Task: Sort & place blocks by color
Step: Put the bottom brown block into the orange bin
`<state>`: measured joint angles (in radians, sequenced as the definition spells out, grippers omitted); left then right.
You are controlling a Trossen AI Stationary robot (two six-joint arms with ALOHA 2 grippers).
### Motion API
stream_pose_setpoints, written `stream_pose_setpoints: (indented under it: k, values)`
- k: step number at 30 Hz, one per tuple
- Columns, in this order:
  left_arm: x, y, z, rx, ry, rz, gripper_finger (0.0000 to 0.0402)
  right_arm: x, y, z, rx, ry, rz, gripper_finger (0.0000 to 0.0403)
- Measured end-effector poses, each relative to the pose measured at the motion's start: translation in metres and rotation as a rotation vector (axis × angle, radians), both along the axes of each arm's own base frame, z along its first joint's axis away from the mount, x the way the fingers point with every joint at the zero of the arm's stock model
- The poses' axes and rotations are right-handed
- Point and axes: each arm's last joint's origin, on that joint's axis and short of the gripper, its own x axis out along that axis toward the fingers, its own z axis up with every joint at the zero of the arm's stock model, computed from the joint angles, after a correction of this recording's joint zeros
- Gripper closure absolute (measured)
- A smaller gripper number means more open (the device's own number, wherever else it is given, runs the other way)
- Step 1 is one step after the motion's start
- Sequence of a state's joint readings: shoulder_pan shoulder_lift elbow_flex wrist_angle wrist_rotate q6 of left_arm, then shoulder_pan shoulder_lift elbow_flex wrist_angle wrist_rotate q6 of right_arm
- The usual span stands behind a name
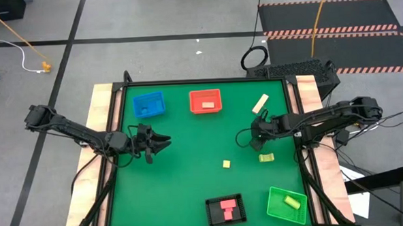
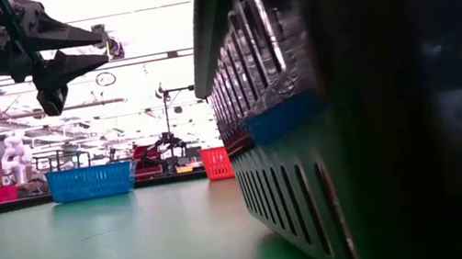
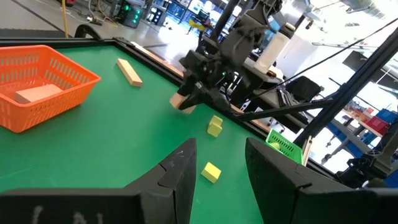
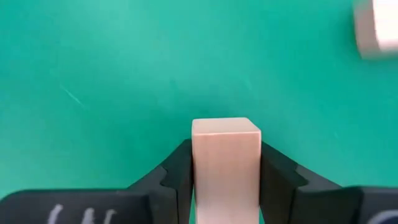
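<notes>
My right gripper [image 1: 247, 137] is over the table's right-middle, shut on a tan block [image 4: 226, 155]. My left gripper [image 1: 158, 141] hovers open over the left-middle and touches nothing; the left wrist view shows its fingers apart [image 3: 217, 165]. Lying loose on the green mat are a tan bar [image 1: 260, 103], a yellow cube [image 1: 226, 164] and a yellow-green block [image 1: 266, 157]. The red tray [image 1: 206, 101] holds a tan block. Pink blocks lie in the black tray [image 1: 225, 210], and a yellow-green block lies in the green tray [image 1: 286, 203]. My right gripper pinches the tan block between its two fingers, one on each opposite side face [image 4: 198, 168]. The fingers slant down from the table's right. The block's end face [image 4: 226, 127] sticks out past the fingertips, and the block looks lifted clear of the mat [image 3: 185, 102].
The blue tray [image 1: 149, 104] sits at the far left, beside the red tray. In the low view the black tray's wall [image 2: 352, 129] fills the right half. Open green mat lies between the two grippers and along the near left.
</notes>
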<state>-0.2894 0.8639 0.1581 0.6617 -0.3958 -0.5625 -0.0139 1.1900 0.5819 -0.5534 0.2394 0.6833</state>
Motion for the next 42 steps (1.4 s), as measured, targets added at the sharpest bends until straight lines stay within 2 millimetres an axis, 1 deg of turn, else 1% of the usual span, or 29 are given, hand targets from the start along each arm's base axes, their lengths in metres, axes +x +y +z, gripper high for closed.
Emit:
stream_pose_setpoints:
  k: [4, 7, 11, 14, 18, 20, 24, 28, 34, 37, 40, 42]
  values:
    - [0.0, 0.0, 0.0, 0.0, 0.0, 0.007, 0.0263, 0.022, -0.001, 0.012, -0.066, -0.243, 0.056, 0.029]
    - [0.0, 0.001, 0.0, 0.001, -0.001, 0.026, 0.0263, 0.038, -0.002, 0.024, -0.127, -0.43, 0.092, 0.029]
    - [0.0, 0.001, 0.0, 0.006, 0.002, 0.027, 0.0263, 0.052, -0.004, 0.044, -0.184, -0.665, 0.121, 0.029]
    - [0.002, -0.003, -0.002, 0.039, 0.025, 0.008, 0.0263, 0.059, -0.003, 0.058, -0.221, -0.817, 0.144, 0.029]
    - [0.014, -0.01, 0.003, 0.133, 0.054, -0.022, 0.0263, 0.067, 0.004, 0.073, -0.217, -1.004, 0.211, 0.029]
    - [0.025, -0.015, 0.008, 0.202, 0.071, -0.033, 0.0263, 0.071, 0.009, 0.075, -0.205, -1.069, 0.246, 0.029]
    - [0.052, -0.027, 0.019, 0.321, 0.092, -0.053, 0.0261, 0.079, 0.018, 0.072, -0.204, -1.121, 0.277, 0.029]
    - [0.078, -0.036, 0.022, 0.376, 0.146, -0.065, 0.0241, 0.087, 0.024, 0.062, -0.188, -1.119, 0.291, 0.029]
    - [0.107, -0.045, 0.018, 0.404, 0.199, -0.068, 0.0177, 0.099, 0.032, 0.049, -0.186, -1.177, 0.337, 0.029]
    - [0.12, -0.045, 0.022, 0.383, 0.194, -0.001, 0.0142, 0.106, 0.036, 0.044, -0.201, -1.218, 0.377, 0.029]
    - [0.129, -0.044, 0.027, 0.373, 0.181, 0.026, 0.0113, 0.114, 0.04, 0.042, -0.22, -1.227, 0.413, 0.029]
    - [0.131, -0.045, 0.029, 0.372, 0.179, 0.024, 0.0098, 0.121, 0.042, 0.042, -0.24, -1.222, 0.433, 0.029]
